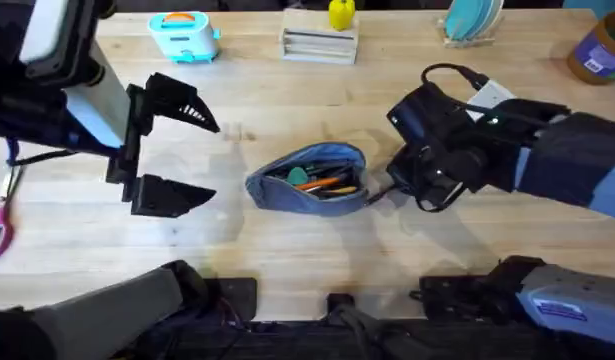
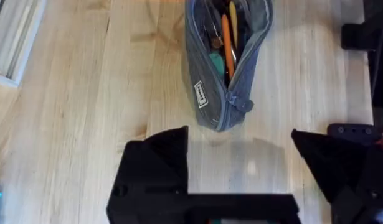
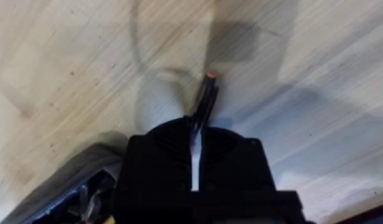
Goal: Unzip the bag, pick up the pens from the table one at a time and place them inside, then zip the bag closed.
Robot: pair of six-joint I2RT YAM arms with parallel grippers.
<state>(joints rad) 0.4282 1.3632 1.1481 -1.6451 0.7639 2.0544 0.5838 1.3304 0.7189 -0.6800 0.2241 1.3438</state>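
My left pincer (image 1: 192,155) hangs above the table (image 1: 287,250) with its two black fingers spread wide apart and nothing between them; the bag (image 1: 312,180) lies just beyond their tips, unzipped, with an orange pen (image 2: 227,37) and other things showing in its open mouth. My right pincer (image 3: 200,134) is at the bag's far end, fingers pressed together on a slim black pen (image 3: 205,99) with a small red tip, which sticks out past them over the bare wood. The bag sits between my two pincers, nearer the right one.
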